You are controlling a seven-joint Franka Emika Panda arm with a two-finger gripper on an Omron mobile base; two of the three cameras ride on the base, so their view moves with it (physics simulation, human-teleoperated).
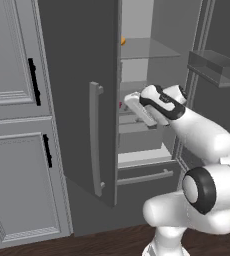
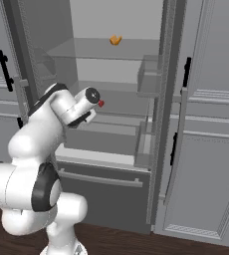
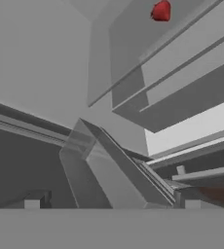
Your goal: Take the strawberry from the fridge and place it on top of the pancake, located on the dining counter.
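A: Which step is this?

B: The reach into the fridge (image 2: 161, 99), I'd say. Both doors stand open, and the arm leans in from the lower left of the right base frame toward the middle shelves.

A: Where's the berry?

B: The strawberry (image 2: 101, 103) lies on a glass shelf (image 2: 121, 107), left of centre in that frame, just past the end of the wrist. From the hand camera it sits at the upper right (image 3: 161, 10), so the hand isn't lined up on it.

A: And the hand itself?

B: The hand (image 1: 141, 111) is near the middle of the left base frame, inside the opening. Its fingers stand apart, as wide as they go, with nothing between them. The tips (image 3: 32, 203) show low in its own camera, well apart from the berry.

A: What's the orange thing higher up?

B: A small orange lump (image 2: 115, 40) on the top shelf. Not the target.

A: Next move?

B: Likely swing the wrist so the berry comes between the fingers, ease forward over the shelf, then close gently; it's tiny and could roll away. The pancake comes after that.
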